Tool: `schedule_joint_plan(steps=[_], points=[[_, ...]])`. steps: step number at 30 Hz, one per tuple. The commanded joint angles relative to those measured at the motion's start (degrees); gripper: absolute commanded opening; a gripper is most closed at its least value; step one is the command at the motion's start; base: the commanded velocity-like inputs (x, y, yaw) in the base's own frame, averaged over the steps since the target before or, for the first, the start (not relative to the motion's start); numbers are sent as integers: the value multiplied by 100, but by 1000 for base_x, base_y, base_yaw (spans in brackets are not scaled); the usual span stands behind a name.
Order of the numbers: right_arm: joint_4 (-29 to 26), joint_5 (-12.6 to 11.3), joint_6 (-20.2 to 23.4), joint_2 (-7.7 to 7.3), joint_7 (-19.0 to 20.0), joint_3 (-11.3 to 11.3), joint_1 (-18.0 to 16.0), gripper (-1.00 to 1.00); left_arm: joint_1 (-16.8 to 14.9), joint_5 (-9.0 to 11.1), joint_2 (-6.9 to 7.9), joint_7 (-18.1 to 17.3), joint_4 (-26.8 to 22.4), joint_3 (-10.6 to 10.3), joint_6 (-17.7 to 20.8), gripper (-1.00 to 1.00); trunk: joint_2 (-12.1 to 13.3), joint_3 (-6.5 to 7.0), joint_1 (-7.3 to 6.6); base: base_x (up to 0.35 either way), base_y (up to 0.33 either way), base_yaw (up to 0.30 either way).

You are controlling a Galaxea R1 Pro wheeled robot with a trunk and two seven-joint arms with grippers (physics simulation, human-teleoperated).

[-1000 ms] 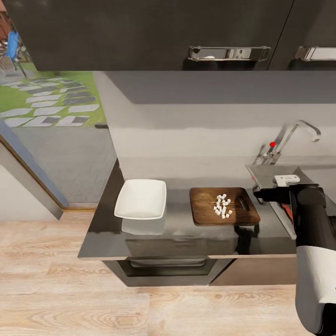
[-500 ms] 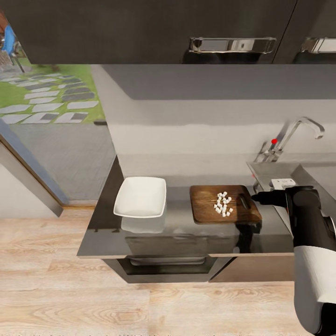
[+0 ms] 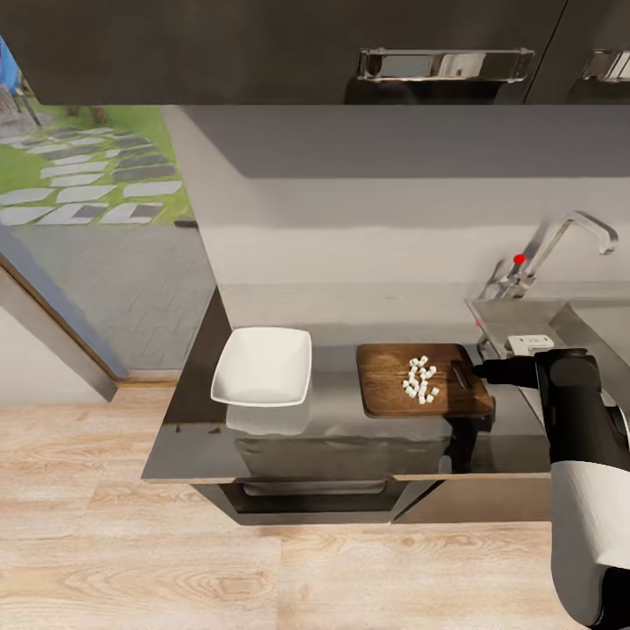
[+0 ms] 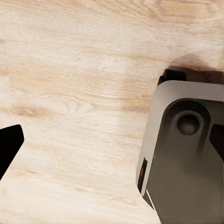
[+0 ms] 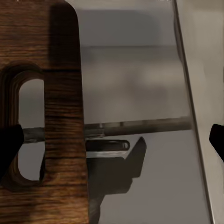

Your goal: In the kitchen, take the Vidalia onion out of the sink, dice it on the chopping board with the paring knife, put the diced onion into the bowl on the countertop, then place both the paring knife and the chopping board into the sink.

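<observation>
Right gripper (image 3: 479,371) sits right at the slot-handle end of the chopping board (image 3: 385,394), fingers spread wide with nothing between them in the wrist view. The diced onion (image 3: 419,381) is piled on the board, which lies on the countertop (image 3: 341,437) between the white bowl (image 3: 262,367) and the sink (image 3: 525,319). Left gripper (image 4: 112,140) points at wood floor (image 4: 70,70), open and empty, fingertips wide apart

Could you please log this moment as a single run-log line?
stage: onion diced | diced onion: on chopping board | bowl: empty, on countertop | right gripper: at board's slot-handle end, open
</observation>
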Motion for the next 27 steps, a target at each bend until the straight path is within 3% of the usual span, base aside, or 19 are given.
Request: schedule_joint_plan(steps=[1, 27], points=[[-4, 60, 13, 1, 59, -5, -5, 100, -12, -40, 2, 21, 29, 33, -47, 100, -11, -19, 4, 81, 0, 0], [86, 60, 9, 7, 59, 27, -5, 100, -12, -40, 2, 21, 29, 33, -47, 100, -11, -218, 4, 5, 0, 0]])
